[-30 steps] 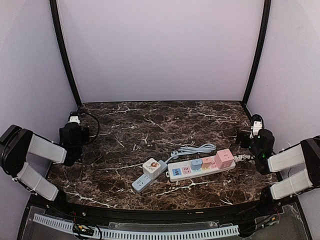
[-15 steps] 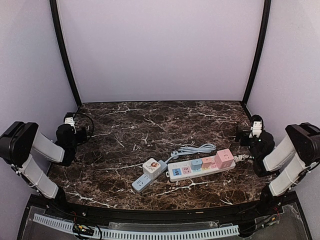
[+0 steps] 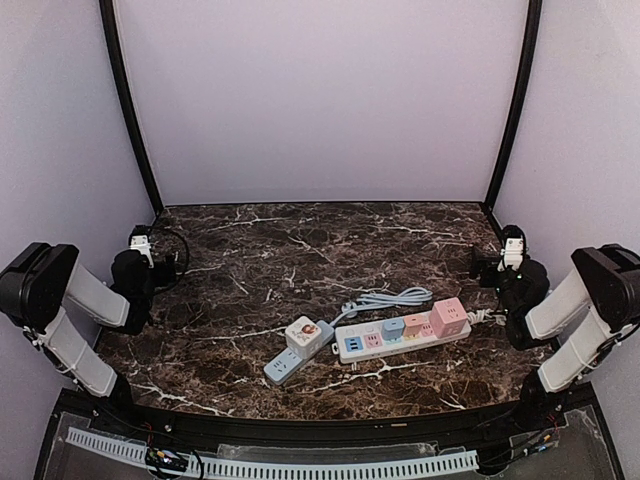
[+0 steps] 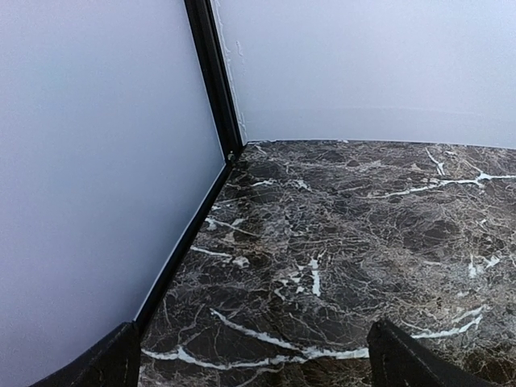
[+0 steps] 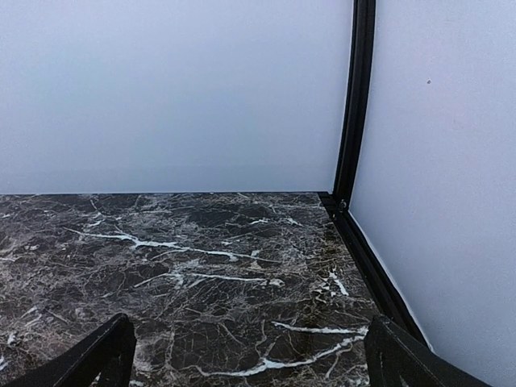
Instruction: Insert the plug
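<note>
Lilac-white panels [image 3: 320, 100], smooth and matte, close in three sides, joined at the far corners by slim black posts [image 3: 128, 110]. Below them the table [image 3: 300, 240] is glossy dark brown marble run through with thin white veins. The two arms are folded back at the left and right edges, black joints and white links. The left gripper [image 4: 254, 369] looks at the far-left corner with its jaws spread wide and nothing between them; only the dark tips show at the bottom corners of its wrist view. The right gripper [image 5: 250, 359] stands the same way, jaws wide apart and empty, facing the far-right corner. A long white power strip [image 3: 400, 338] lies right of centre near the front, its length running left to right and rising slightly toward the right, with pastel sockets, a pink cube [image 3: 449, 317] and a small blue block [image 3: 393, 327] on top. A grey cable [image 3: 385, 298] loops just behind it. The plug [image 3: 306, 333], a white cube with a small picture on top, sits just left of the strip at the far-right end of a grey-blue oblong [image 3: 282, 368], whose long axis runs near-left to far-right. Its prongs are hidden, and whether cube and oblong are joined I cannot tell.
</note>
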### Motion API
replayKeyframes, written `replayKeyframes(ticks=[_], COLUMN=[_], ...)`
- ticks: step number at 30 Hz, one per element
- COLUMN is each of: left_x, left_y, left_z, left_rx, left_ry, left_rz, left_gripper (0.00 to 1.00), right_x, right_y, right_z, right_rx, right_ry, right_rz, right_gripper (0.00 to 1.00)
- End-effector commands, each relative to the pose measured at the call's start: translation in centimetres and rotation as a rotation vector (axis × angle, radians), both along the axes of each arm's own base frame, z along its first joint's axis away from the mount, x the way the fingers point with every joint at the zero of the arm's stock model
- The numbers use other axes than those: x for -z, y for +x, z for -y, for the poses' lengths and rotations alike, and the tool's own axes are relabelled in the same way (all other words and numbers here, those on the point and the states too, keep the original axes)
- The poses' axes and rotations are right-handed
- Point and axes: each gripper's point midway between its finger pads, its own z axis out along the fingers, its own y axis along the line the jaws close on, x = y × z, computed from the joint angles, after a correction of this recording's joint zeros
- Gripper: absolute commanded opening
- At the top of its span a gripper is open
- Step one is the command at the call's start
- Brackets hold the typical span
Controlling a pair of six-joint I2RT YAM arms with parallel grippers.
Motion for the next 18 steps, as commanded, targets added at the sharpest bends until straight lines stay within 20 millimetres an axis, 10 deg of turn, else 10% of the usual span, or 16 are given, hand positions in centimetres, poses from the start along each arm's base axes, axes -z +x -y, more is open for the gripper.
replayKeyframes(ticks=[1,18], left_x=[0.12,-0.01], left_y=[-0.28,-0.24], left_z=[-0.08,-0.06], left_rx=[0.005,0.006], left_ry=[-0.005,-0.005], left_rz=[0.006,0.010], left_gripper=[0.99,0.99], right_x=[-0.93,-0.78], right_y=[0.26,0.44], right_z=[0.21,0.16], right_rx=[0.006,0.001], right_ry=[-0.002,-0.002], right_rz=[0.035,0.025], right_gripper=[0.99,0.99])
